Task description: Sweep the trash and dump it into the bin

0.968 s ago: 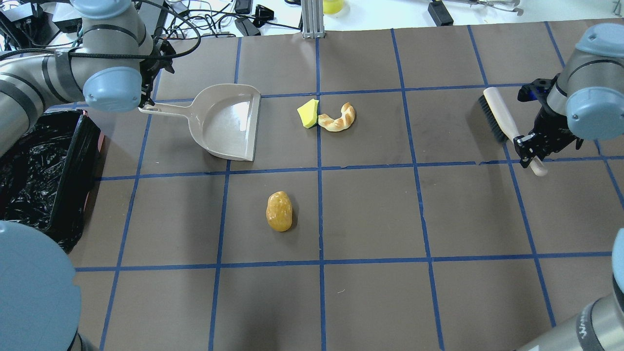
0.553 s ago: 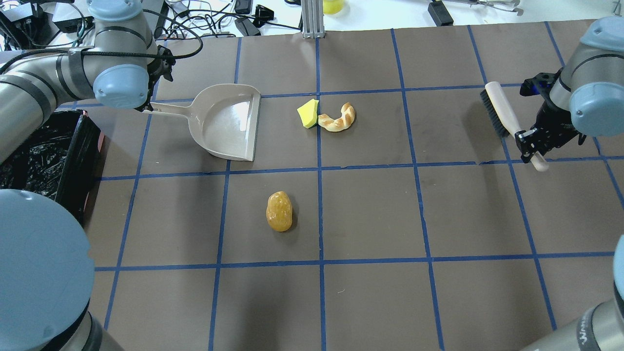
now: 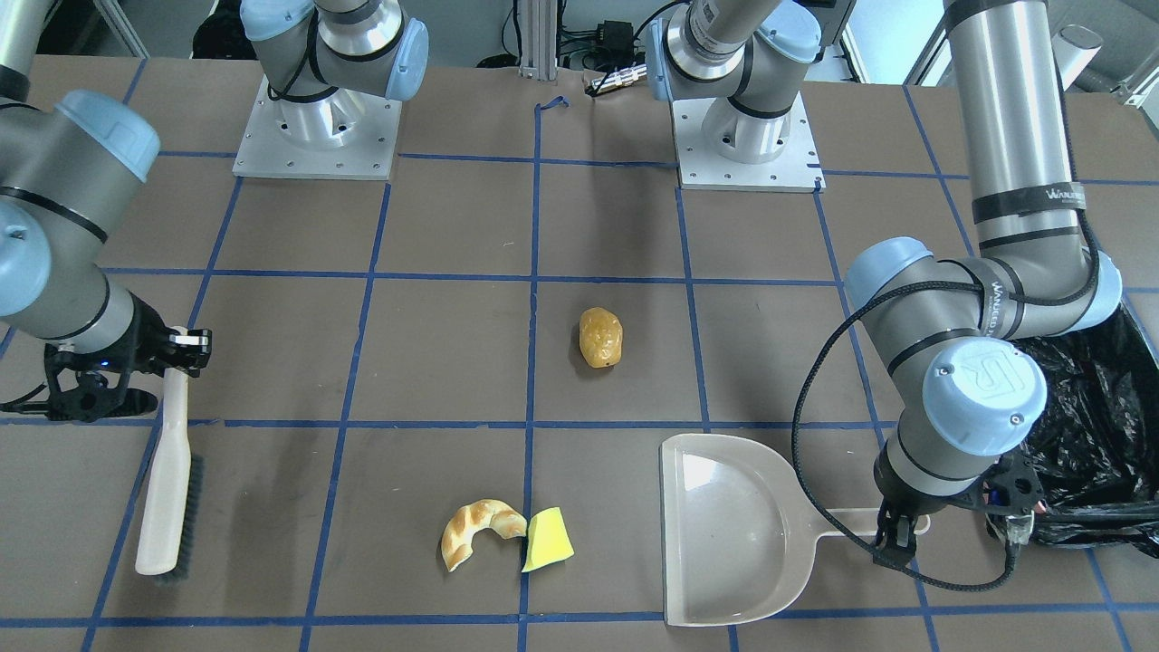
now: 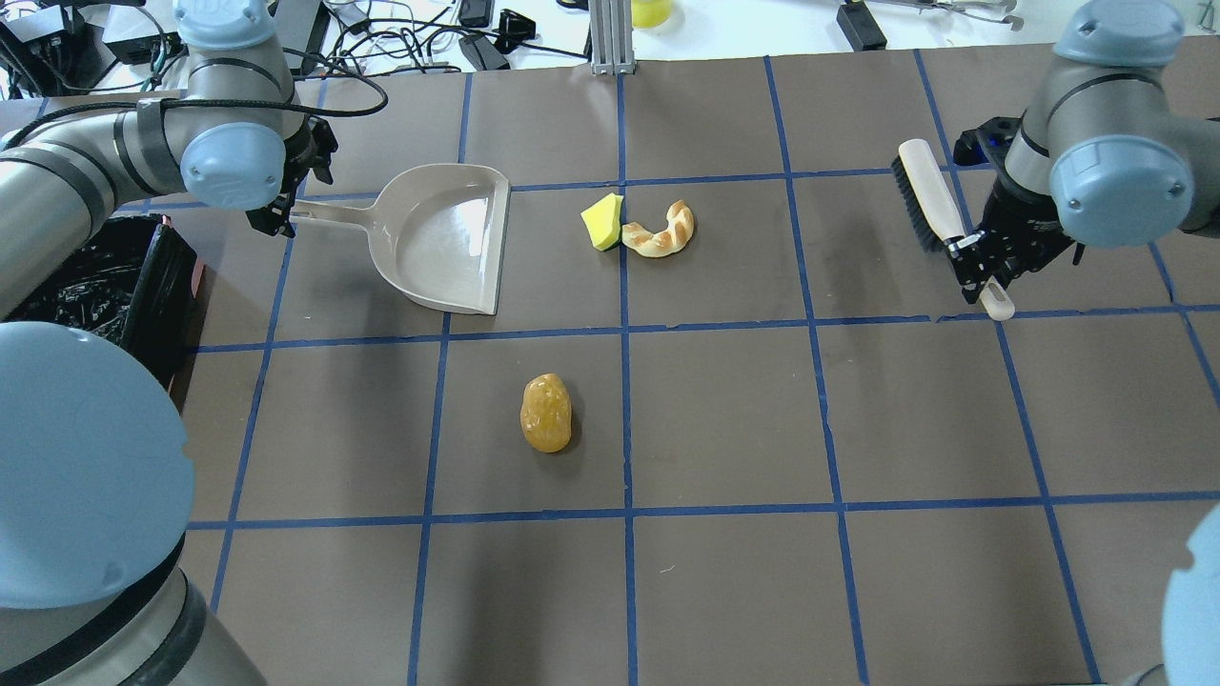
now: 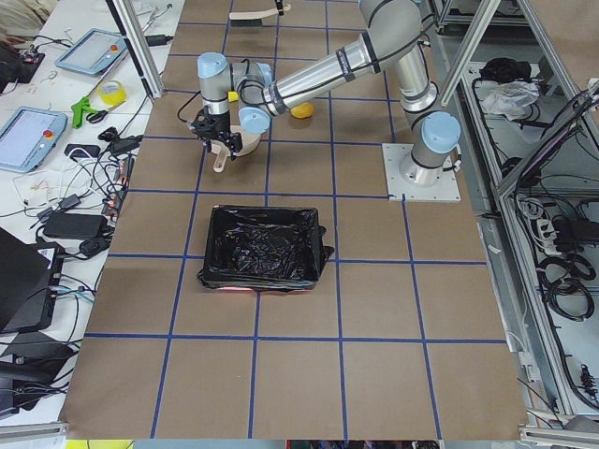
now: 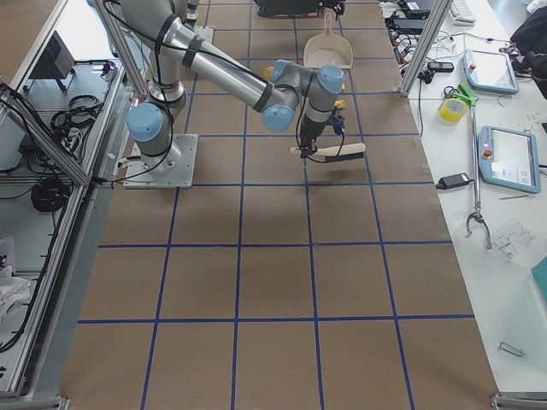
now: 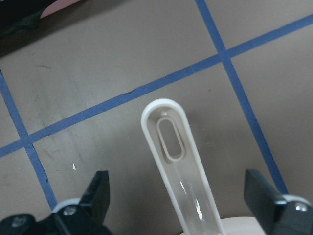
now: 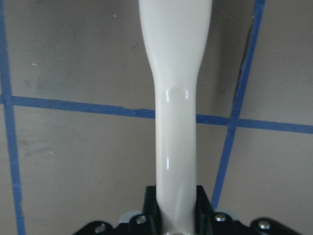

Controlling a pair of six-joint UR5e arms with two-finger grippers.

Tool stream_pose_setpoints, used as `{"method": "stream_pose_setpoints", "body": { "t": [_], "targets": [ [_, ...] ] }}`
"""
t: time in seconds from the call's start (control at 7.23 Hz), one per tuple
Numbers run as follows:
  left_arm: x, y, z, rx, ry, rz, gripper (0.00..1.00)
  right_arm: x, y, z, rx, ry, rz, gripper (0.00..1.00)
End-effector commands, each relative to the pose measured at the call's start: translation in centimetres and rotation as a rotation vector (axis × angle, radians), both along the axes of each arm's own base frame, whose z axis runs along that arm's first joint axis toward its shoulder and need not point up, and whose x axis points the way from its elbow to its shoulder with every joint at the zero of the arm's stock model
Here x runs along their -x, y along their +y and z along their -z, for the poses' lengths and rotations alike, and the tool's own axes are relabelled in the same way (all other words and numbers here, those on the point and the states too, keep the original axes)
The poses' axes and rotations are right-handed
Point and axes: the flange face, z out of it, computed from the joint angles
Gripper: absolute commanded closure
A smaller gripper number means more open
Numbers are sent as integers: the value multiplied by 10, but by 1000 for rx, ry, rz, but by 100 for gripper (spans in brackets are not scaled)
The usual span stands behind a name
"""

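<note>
The trash lies on the brown table: a golden-brown roll [image 4: 546,413] in the middle, and a tan croissant piece [image 4: 660,232] touching a yellow-green wedge [image 4: 602,221] farther back. The beige dustpan [image 4: 448,238] lies flat to their left. My left gripper [image 4: 276,214] is open, its fingers [image 7: 100,191] standing apart on either side of the dustpan handle [image 7: 173,147]. My right gripper [image 4: 977,267] is shut on the cream handle [image 8: 176,122] of a black-bristled brush [image 4: 929,205] at the far right. The black-bagged bin [image 4: 86,286] stands at the left edge.
Blue tape lines grid the table. Cables and gear lie beyond the far edge, by a metal post [image 4: 610,38]. The two arm bases [image 3: 312,136] stand at the near side. From the front, the bin [image 3: 1087,435] sits right beside my left arm's wrist.
My right arm has carried the brush leftward and farther back, toward the trash. My left wrist has shifted slightly at the dustpan handle's end; the dustpan and trash have not moved.
</note>
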Motion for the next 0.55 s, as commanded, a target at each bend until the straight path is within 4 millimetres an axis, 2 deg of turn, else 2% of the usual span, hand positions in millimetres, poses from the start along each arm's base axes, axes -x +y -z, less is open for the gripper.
{"method": "stream_pose_setpoints", "body": {
  "t": [0.0, 0.28, 0.42],
  "targets": [
    [0, -2, 14, -3, 18, -76, 3, -85, 11, -1, -24, 38, 54, 86],
    [0, -3, 15, 4, 19, -98, 3, -178, 28, 5, 6, 79, 156, 87],
    [0, -4, 17, 8, 19, -115, 3, -207, 23, 17, -1, 74, 201, 87]
  ]
}}
